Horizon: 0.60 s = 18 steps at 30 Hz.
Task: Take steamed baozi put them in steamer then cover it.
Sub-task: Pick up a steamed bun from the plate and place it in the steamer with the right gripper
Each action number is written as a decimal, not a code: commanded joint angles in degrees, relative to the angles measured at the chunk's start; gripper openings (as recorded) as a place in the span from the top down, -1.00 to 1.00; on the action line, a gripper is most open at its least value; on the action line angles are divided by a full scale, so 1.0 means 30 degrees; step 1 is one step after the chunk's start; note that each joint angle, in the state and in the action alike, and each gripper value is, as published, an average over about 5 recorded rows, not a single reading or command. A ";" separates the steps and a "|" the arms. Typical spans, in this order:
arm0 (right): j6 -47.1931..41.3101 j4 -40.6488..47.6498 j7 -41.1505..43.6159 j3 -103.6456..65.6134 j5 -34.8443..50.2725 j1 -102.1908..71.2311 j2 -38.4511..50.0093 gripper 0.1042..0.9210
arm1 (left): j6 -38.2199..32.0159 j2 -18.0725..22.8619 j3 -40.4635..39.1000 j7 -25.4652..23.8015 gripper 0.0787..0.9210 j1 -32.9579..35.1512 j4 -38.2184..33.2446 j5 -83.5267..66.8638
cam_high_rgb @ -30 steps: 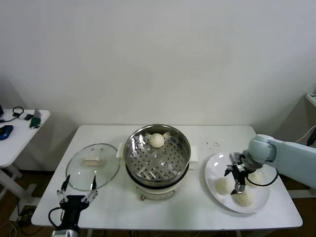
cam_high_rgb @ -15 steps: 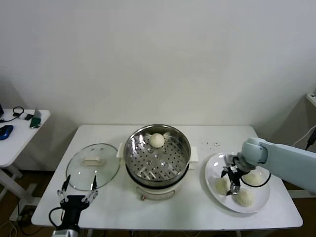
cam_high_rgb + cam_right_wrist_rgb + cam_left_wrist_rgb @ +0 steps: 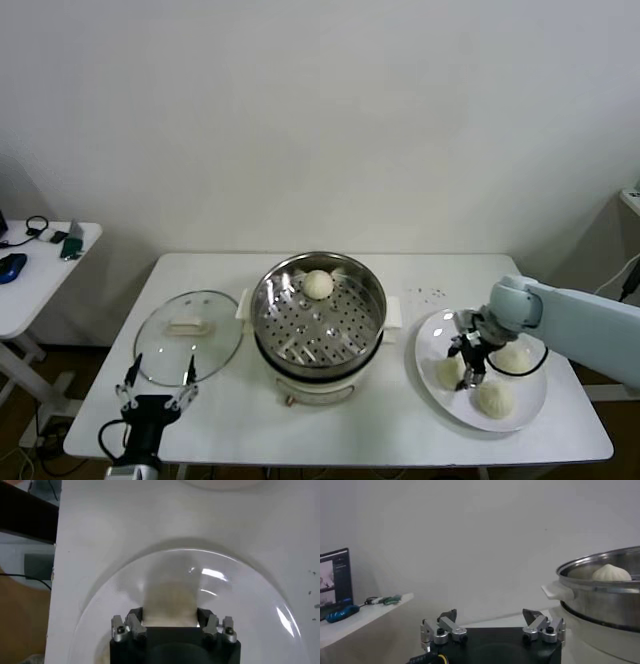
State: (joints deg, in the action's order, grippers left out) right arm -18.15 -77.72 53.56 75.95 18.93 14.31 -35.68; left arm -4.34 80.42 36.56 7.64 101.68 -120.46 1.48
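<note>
On the white plate (image 3: pixel 427 338) at the right lie three steamed baozi. My right gripper (image 3: pixel 463 371) is shut on the left one (image 3: pixel 446 372). In the right wrist view that bun (image 3: pixel 167 600) fills the gap between the fingers of the right gripper (image 3: pixel 168 617), over the plate (image 3: pixel 100 600). The other two baozi (image 3: pixel 496 398) (image 3: pixel 516 358) lie free. One more baozi (image 3: pixel 318 284) sits in the steamer (image 3: pixel 372 300) at the table's middle. The cover (image 3: pixel 215 345) lies flat to its left. My left gripper (image 3: pixel 158 385) stands open near the front left edge.
A side table (image 3: pixel 30 290) with small items stands off to the left. In the left wrist view the left gripper (image 3: pixel 492 617) points at the bare wall, with the steamer (image 3: pixel 600 592) and its baozi (image 3: pixel 610 572) at the right edge. Small dark specks (image 3: pixel 430 293) lie behind the plate.
My right gripper has shifted slightly left over the plate and closed on the left baozi. The left arm has not moved.
</note>
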 commanded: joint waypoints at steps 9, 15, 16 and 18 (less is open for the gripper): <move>0.0694 0.0876 0.0948 0.4983 0.5430 1.1175 -0.2428 -0.45 | 0.0191 -0.0208 -0.0784 -0.0018 -0.77 -0.0305 -0.0135 0.0060; 0.0319 0.0857 0.0878 0.6195 0.8509 1.3831 -0.4969 -0.45 | 0.0114 -0.0329 -0.1306 -0.0044 -0.77 -0.0361 -0.0074 0.0260; 0.0196 0.0856 0.0799 0.6245 0.9026 1.4113 -0.5445 -0.45 | 0.0081 -0.0356 -0.1361 -0.0049 -0.77 -0.0328 -0.0065 0.0275; -0.0050 0.0853 0.0602 0.6218 0.9841 1.4386 -0.6345 -0.45 | 0.0062 -0.0407 -0.1450 -0.0062 -0.77 -0.0206 -0.0135 0.0197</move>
State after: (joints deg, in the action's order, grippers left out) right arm -17.69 -75.74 55.36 89.03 36.20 43.42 -44.97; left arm -3.96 79.54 33.64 7.53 100.69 -120.75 2.10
